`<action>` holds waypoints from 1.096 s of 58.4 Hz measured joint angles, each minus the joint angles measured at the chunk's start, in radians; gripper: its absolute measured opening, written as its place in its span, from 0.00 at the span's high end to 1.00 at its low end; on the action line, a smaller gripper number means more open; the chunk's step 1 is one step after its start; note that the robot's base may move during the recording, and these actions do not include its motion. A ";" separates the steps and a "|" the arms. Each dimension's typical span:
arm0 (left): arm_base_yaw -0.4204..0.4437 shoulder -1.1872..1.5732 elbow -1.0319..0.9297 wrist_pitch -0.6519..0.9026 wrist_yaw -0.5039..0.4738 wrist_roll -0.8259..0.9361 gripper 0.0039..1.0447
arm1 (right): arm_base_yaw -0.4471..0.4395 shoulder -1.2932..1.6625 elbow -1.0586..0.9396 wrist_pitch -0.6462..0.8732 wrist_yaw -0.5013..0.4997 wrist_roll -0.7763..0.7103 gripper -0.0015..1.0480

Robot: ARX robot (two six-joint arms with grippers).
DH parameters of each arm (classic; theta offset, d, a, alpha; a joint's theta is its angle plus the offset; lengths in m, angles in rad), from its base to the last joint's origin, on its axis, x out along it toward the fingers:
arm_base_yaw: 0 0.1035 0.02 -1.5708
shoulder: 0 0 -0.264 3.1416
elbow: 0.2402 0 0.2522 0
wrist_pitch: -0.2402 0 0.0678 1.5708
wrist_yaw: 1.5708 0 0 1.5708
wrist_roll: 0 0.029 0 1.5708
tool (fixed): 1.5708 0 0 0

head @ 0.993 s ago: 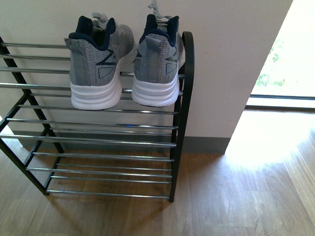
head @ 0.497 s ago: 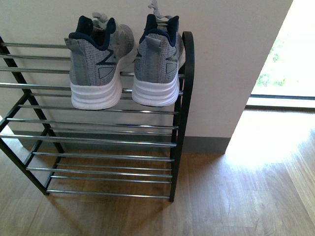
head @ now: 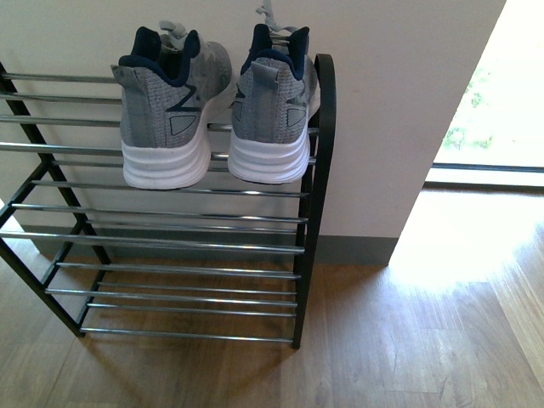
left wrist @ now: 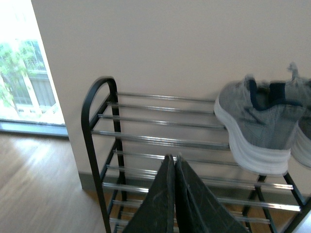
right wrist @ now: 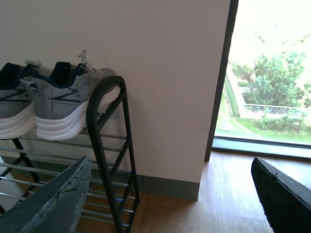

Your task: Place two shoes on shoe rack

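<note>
Left pincer [left wrist: 174, 194] pressed together, my right pincer [right wrist: 167, 199] spread wide. Two grey knit shoes, white-soled: left shoe [head: 166, 110], right shoe [head: 272, 106], side by side atop one rack [head: 321, 170], chrome rods, black rounded frame.

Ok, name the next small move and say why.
Probably just draw both arms back to rest. The grey sneakers already sit side by side on the top shelf of the shoe rack, heels outward. The left gripper is shut on nothing, the right gripper open and empty; neither touches a shoe.
</note>
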 joint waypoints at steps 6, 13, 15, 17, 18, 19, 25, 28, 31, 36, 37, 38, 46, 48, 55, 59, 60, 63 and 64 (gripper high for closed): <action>0.000 -0.037 0.000 -0.032 0.000 0.000 0.99 | 0.000 0.000 0.000 0.000 0.000 0.000 0.09; 0.000 -0.079 0.000 -0.078 0.000 0.000 0.99 | 0.000 0.000 0.000 0.000 0.000 0.000 0.09; 0.000 -0.093 0.000 -0.091 0.000 0.000 0.99 | 0.000 0.000 0.000 0.000 0.000 0.000 0.09; 0.000 -0.103 0.000 -0.100 0.000 0.000 0.99 | 0.000 0.000 0.000 0.000 0.000 0.000 0.09; 0.000 -0.110 0.000 -0.106 0.000 0.000 0.99 | 0.000 0.000 0.000 0.000 0.000 0.000 0.09; 0.000 -0.112 0.000 -0.108 0.000 0.000 0.99 | 0.000 0.000 0.000 0.000 0.000 0.000 0.09; 0.000 -0.139 0.000 -0.136 0.000 0.000 0.99 | 0.000 0.000 0.000 0.000 0.000 0.000 0.09; 0.000 -0.150 0.000 -0.146 0.000 0.000 0.99 | 0.000 0.000 0.000 0.000 0.000 0.000 0.09; 0.000 -0.163 0.000 -0.158 0.000 0.000 0.99 | 0.000 0.000 0.000 0.000 0.000 0.000 0.09; 0.000 -0.182 0.000 -0.179 0.000 0.000 0.99 | 0.000 0.000 0.000 0.000 0.000 0.000 0.09; 0.000 -0.198 0.000 -0.195 0.000 0.000 0.99 | 0.000 0.000 0.000 0.000 0.000 0.000 0.09; 0.000 -0.223 0.000 -0.232 0.000 0.000 0.99 | 0.000 0.000 0.000 0.000 0.000 0.000 0.09; 0.000 -0.339 0.000 -0.353 -0.001 0.000 0.99 | 0.000 0.000 0.000 0.000 0.000 0.000 0.09; 0.001 -0.340 0.000 -0.356 0.000 0.000 0.99 | 0.000 0.000 0.000 0.000 0.000 0.000 0.09; 0.001 -0.341 0.000 -0.356 0.000 0.000 0.99 | 0.000 0.000 0.000 0.000 0.000 0.000 0.09; 0.001 -0.341 0.000 -0.356 0.000 -0.001 0.99 | 0.000 0.000 0.000 0.000 0.000 0.000 0.09; 0.001 -0.341 0.000 -0.356 0.000 0.000 0.96 | 0.000 0.000 0.000 0.000 0.000 0.000 0.09; 0.001 -0.341 0.000 -0.356 0.000 0.000 0.85 | 0.000 0.000 0.000 0.000 0.000 0.000 0.09; 0.001 -0.341 0.000 -0.356 0.000 0.000 0.82 | 0.000 0.000 0.000 0.000 0.000 0.000 0.09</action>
